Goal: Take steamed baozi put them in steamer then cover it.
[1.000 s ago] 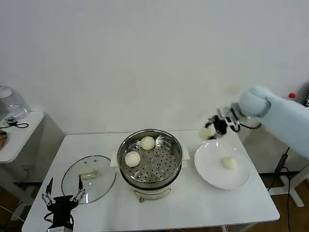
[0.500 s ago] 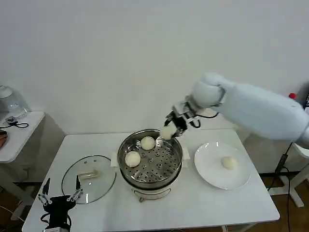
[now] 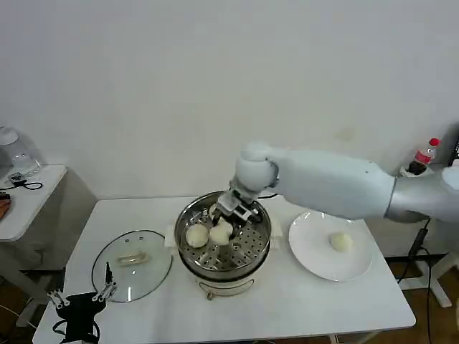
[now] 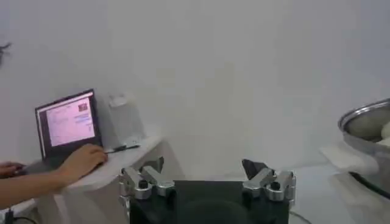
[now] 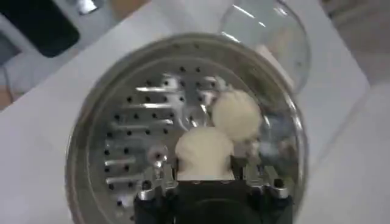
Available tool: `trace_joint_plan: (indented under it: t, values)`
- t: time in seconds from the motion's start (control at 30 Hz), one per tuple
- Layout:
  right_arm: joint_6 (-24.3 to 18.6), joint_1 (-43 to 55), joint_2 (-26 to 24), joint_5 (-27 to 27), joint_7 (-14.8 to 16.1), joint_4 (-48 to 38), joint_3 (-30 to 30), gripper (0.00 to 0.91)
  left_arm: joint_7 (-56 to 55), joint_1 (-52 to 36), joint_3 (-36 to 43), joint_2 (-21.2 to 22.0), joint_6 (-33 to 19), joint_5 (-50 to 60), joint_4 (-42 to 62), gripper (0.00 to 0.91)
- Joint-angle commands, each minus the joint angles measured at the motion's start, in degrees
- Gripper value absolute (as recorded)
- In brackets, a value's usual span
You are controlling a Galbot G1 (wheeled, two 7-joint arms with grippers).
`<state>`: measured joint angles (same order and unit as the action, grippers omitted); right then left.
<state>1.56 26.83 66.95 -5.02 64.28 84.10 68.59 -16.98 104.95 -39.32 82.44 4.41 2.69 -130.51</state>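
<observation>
Steamer (image 3: 224, 240) at centre of white table (image 3: 287, 301), w/ right gripper (image 3: 231, 215) reaching down into it from the far side, fingers clamped on one baozi (image 3: 221, 231) just above the perforated tray. Right wrist view: held baozi (image 5: 204, 153) sits btwn the two fingers, a second bun (image 5: 236, 114) just beside it on the tray (image 5: 140, 152). Head view: that second bun (image 3: 196, 235) lies on the steamer's left side; a third is mostly hidden behind the gripper. Fourth baozi (image 3: 341, 242) rests on white plate (image 3: 315, 265), right of the steamer. Cover (image 3: 132, 264) lies flat on the table, left of the steamer & apart from it. Left gripper (image 3: 80, 297) parked high above table's near-left corner, fingers spread wide, holding nothing; its wrist view shows the same open fingers (image 4: 141, 181) w/ steamer rim (image 4: 365, 122) at frame edge.
</observation>
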Motion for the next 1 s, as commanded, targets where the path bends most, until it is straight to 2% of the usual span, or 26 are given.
trace_joint_plan:
  t: [0.03,0.23,0.53,0.57,0.63,0.67,1.0]
  values:
    - [-4.6,-0.8,2.8,2.5,1.3,0.1,2.2,0.645,-0.1,0.0,0.0,0.2,0.0,-0.1,-0.1,0.907]
    - [-5.6,-1.0,1.9,4.1,2.2,0.4,2.7,0.645,-0.1,0.0,0.0,0.2,-0.1,-0.1,-0.1,0.907]
    - [-6.5,-0.9,0.7,3.5,2.7,1.2,3.1,0.645,-0.1,-0.1,0.1,0.1,-0.1,0.0,-0.1,0.907]
    - [-6.5,-0.9,0.6,3.5,2.8,1.3,3.0,0.655,-0.1,-0.1,0.1,0.2,-0.1,0.0,-0.1,0.907]
    - [-7.0,-0.9,0.5,3.5,2.9,1.2,3.1,0.856,-0.1,-0.1,0.1,0.2,-0.1,0.0,-0.2,0.907]
    - [-7.1,-0.9,0.5,3.5,2.8,1.2,3.1,0.897,-0.1,-0.1,0.1,0.2,-0.1,0.0,-0.2,0.907]
    - [-7.6,1.2,-1.7,1.1,1.4,1.3,0.9,0.907,-0.1,-0.5,0.4,0.0,-0.1,0.0,0.1,0.907]
